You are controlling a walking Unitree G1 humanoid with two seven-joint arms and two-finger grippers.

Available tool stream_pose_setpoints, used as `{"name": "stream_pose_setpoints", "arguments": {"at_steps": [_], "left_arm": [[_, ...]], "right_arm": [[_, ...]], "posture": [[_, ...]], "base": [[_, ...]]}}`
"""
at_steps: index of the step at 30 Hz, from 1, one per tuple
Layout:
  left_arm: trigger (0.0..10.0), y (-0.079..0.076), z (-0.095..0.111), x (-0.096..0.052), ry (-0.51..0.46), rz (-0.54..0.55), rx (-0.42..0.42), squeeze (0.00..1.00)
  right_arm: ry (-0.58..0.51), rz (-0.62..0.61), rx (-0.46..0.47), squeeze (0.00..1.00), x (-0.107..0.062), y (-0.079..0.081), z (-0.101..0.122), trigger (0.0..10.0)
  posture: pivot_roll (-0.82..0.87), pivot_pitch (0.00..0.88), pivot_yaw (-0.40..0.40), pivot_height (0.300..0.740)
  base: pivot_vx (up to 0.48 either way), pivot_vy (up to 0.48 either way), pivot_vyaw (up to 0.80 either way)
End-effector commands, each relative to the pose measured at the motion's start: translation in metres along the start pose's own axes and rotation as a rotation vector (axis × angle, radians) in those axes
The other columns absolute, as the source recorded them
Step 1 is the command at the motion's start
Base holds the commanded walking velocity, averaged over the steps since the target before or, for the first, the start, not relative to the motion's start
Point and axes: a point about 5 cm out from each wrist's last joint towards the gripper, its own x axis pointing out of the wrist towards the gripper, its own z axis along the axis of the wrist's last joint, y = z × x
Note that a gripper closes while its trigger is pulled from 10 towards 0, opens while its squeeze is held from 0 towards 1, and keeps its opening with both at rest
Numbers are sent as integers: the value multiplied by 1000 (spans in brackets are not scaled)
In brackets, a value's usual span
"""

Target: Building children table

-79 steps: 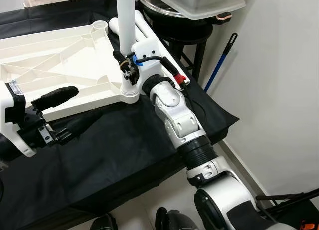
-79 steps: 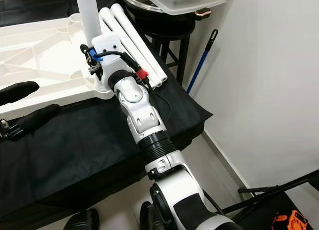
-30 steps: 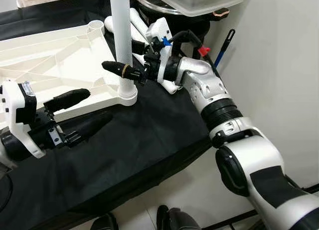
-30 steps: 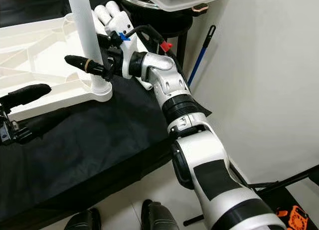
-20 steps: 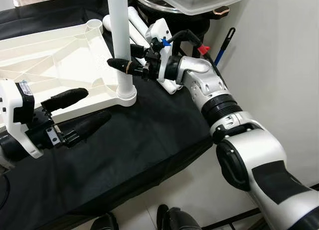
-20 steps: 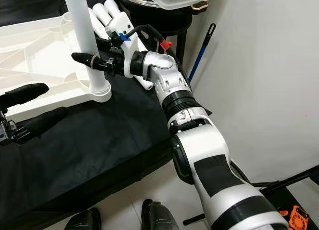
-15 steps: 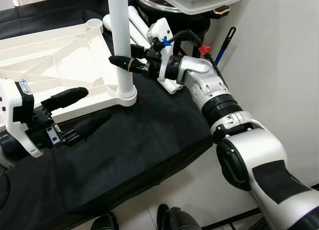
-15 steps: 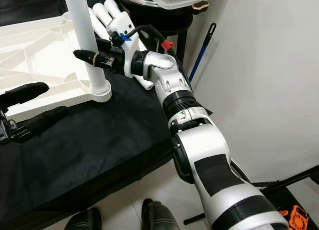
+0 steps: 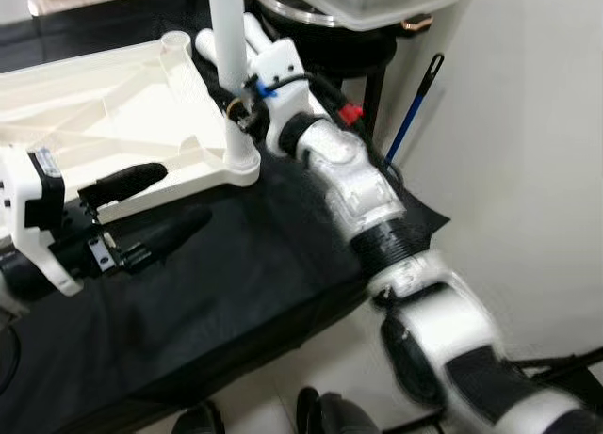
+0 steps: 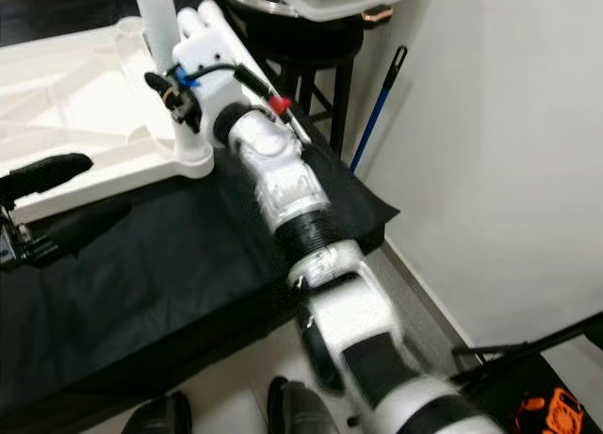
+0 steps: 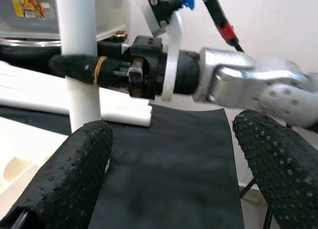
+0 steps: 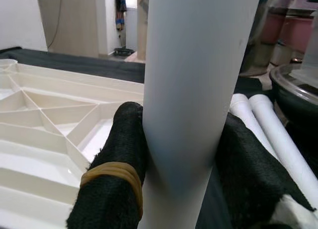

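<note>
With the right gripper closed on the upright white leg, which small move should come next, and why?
Probably twist the leg further into its corner socket: the right gripper clamps it on both sides, upright in the tabletop.

right hand [image 12: 179,189] swung about the table leg [image 12: 196,85], its fingers already around it
</note>
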Motion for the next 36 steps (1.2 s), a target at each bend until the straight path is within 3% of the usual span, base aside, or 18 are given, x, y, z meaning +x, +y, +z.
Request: {"name": "stream_pose_setpoints", "arguments": {"at_steps": [1, 8, 9, 17, 18, 19, 21, 22, 23, 25, 28, 30, 36], "left_arm": [[10000, -3, -1, 1, -4, -11, 7, 0], [10000, -1, -2, 1, -10, -12, 11, 0], [10000, -1, -2, 1, -10, -12, 11, 0], [10000, 0, -2, 2, -10, -13, 10, 0], [10000, 0, -2, 2, -9, -15, 12, 0], [10000, 1, -2, 2, -9, -16, 13, 0], [10000, 1, -2, 2, -9, -16, 13, 0], [10000, 1, -1, 2, -11, -17, 14, 0], [10000, 1, -1, 2, -11, -17, 14, 0], [10000, 1, 0, 3, -14, -20, 14, 0], [10000, 1, 0, 3, -14, -20, 14, 0], [10000, 1, 0, 4, -16, -24, 13, 0], [10000, 0, 1, 4, -14, -30, 11, 0]], "right_arm": [[25, 6, -28, 0, -3, 13, -5, 0], [24, 43, 25, 0, -3, 23, -2, 0], [36, 30, 15, 0, -4, 21, 0, 10000], [20, 67, 34, 0, -4, 14, 7, 10000], [18, 102, 13, 0, -5, 3, 9, 10000], [27, 116, 3, 863, -6, -10, 10, 10000], [27, 116, 3, 863, -6, -10, 10, 10000], [41, 133, 0, 1000, -7, -23, 12, 10000], [41, 133, 0, 1000, -7, -23, 12, 10000], [87, 263, 0, 1000, -11, -44, 12, 10000], [87, 263, 0, 1000, -11, -44, 12, 10000], [113, 393, -4, 1000, -15, -55, 9, 10000], [93, 531, 39, 1000, -15, -68, 5, 10000]], "posture": [[63, 258, -110, 740], [57, 243, -108, 740], [57, 243, -106, 740], [58, 243, -101, 740], [58, 243, -100, 740], [58, 243, -101, 740], [58, 243, -101, 740], [57, 244, -101, 740], [57, 244, -101, 740], [50, 260, -97, 740], [50, 260, -97, 740], [50, 273, -95, 740], [62, 281, -91, 740]], "base": [[0, 0, 0], [0, 0, 0], [0, 0, 0], [0, 0, 0], [0, 0, 0], [0, 0, 0], [0, 0, 0], [0, 0, 0], [0, 0, 0], [0, 0, 0], [0, 0, 0], [0, 0, 0], [0, 0, 0]]}}
